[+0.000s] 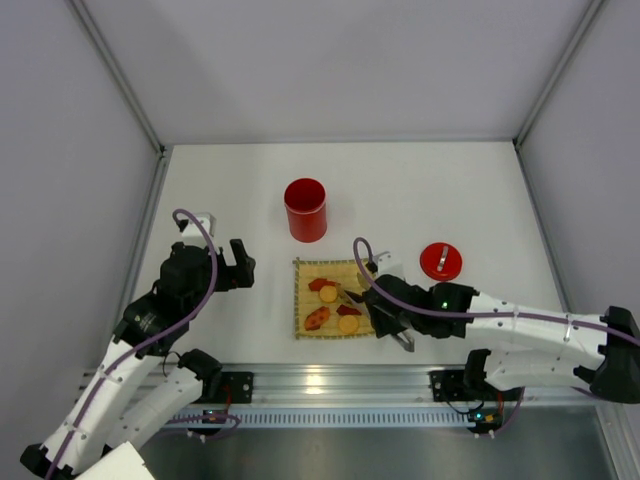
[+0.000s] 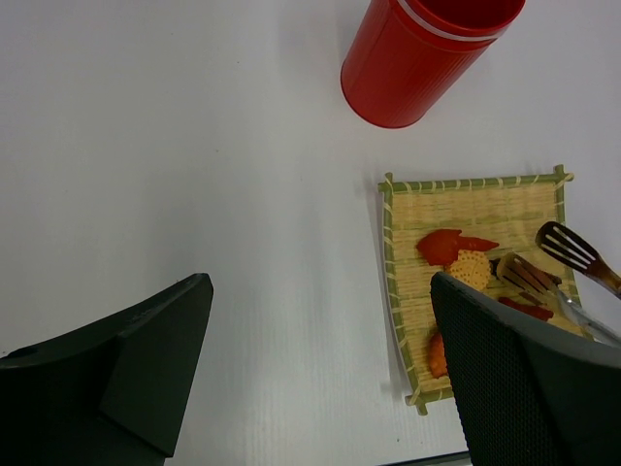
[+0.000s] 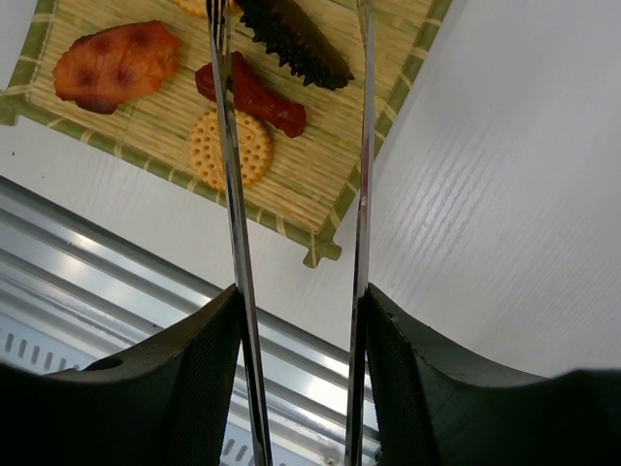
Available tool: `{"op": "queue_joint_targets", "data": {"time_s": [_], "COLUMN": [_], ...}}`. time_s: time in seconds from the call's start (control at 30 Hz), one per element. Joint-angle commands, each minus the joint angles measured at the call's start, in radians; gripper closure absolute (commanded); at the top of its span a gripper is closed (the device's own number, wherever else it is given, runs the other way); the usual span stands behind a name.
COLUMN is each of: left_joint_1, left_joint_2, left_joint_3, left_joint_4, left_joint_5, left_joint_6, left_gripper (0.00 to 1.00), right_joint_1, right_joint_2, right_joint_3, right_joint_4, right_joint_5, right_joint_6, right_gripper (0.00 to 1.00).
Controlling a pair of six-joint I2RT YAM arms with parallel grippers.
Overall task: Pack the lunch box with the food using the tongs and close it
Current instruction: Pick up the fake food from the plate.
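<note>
Picking from mat (image 2: 466, 204) | tongs (image 2: 565, 246) apart, nothing between, gripped by right gripper (image 3: 301, 301) | you set tips around dark sea cucumber on mat, then squeeze slowly.

White left arm (image 1: 150, 397), white right arm (image 1: 530, 321), black joints and wrists, purple cables (image 1: 205, 240) looping over each, black mesh-textured fingers (image 2: 505, 369), green light (image 1: 444, 303) on right.
</note>
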Motion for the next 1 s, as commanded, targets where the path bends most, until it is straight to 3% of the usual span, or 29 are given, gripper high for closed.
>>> {"op": "queue_joint_targets", "data": {"time_s": [0.0,0.7,0.97], "left_joint_1": [-0.004,-0.009,-0.015], "left_joint_2": [-0.007,-0.010,-0.012], "left_joint_3": [-0.007,-0.006,-0.007], "left_joint_4": [0.049,0.046,0.046], "left_joint_5": [-0.012,-0.017,-0.025], "left_joint_6": [0.002,0.000,-0.003], "left_gripper": [0.01,0.01,0.01], "right_joint_1": [0.037,0.068,0.066], "right_joint_2": [-0.024,0.007,-0.009], "right_joint_3": [0.005,-0.022,0.027], "right_joint_4": [-0.036,-0.044,-0.069], "right_joint_5": [0.007,0.029,0.035], "right_joint_6": [0.025,0.059,0.057], "right_gripper": [0.50,0.57,0.75]}}
